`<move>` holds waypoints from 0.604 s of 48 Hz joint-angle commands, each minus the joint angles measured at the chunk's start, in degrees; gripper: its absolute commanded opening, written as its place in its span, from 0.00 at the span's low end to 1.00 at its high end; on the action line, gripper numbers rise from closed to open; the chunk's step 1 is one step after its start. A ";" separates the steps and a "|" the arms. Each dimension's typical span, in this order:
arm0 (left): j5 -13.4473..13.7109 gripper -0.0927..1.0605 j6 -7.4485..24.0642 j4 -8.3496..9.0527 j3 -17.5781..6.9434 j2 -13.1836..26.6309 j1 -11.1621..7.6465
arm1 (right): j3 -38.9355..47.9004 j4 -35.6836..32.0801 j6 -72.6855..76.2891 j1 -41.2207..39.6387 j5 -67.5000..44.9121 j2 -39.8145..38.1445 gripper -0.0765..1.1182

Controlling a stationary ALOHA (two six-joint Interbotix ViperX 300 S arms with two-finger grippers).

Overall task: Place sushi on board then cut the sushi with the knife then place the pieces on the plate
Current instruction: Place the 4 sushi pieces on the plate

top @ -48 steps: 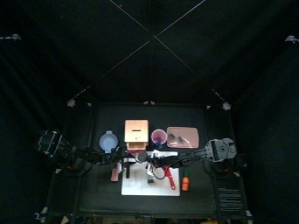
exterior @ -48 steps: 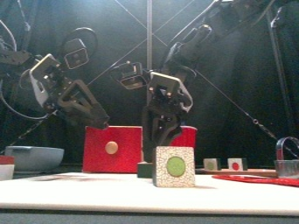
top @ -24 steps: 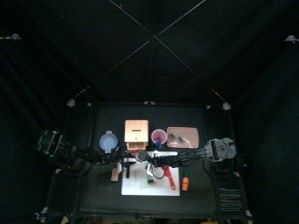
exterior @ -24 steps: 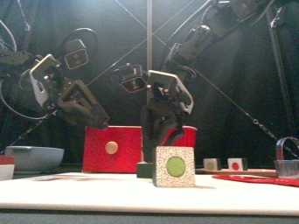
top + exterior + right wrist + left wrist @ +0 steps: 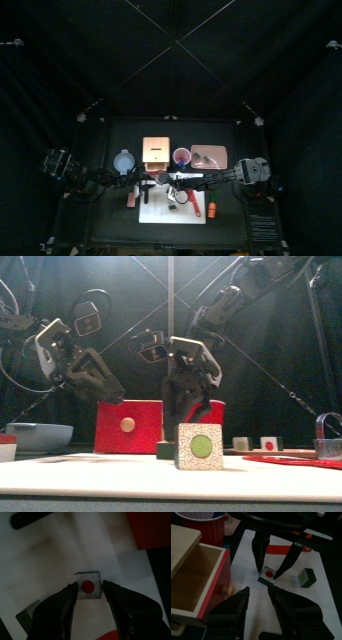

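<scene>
On the white cutting board lies a sushi piece with a red centre. My right gripper hangs over it, open, one jaw on each side of the piece. From the left wrist view the red-centred piece sits between the right gripper's fingertips. A second piece with a green centre stands nearer the board's front. My left gripper hovers open over the board's back left part, holding nothing.
The wooden box stands with its red drawer pulled out, behind the board. Behind are the red cup, the blue-grey bowl at the left and the pink tray at the right. An orange toy lies by the board's right edge.
</scene>
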 commanded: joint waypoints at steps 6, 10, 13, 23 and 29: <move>-0.18 0.74 0.18 -0.35 -0.62 -0.79 -0.09 | -0.35 0.88 -0.18 -0.26 0.09 -1.76 0.74; -0.18 0.74 0.09 -0.35 -0.70 -0.79 -0.18 | -0.44 1.23 -0.26 -0.44 0.35 -2.64 0.74; -0.18 0.74 0.09 -0.35 -0.70 -0.79 -0.18 | -0.44 1.76 -0.62 -0.62 0.62 -2.99 0.74; -0.18 0.74 0.26 -0.35 -0.97 -0.79 -0.18 | -1.23 5.89 -5.10 -2.02 2.90 -2.64 0.74; -0.18 0.74 0.26 -0.26 -1.32 -0.79 0.26 | -1.58 8.70 -7.91 -2.20 3.43 -2.29 0.74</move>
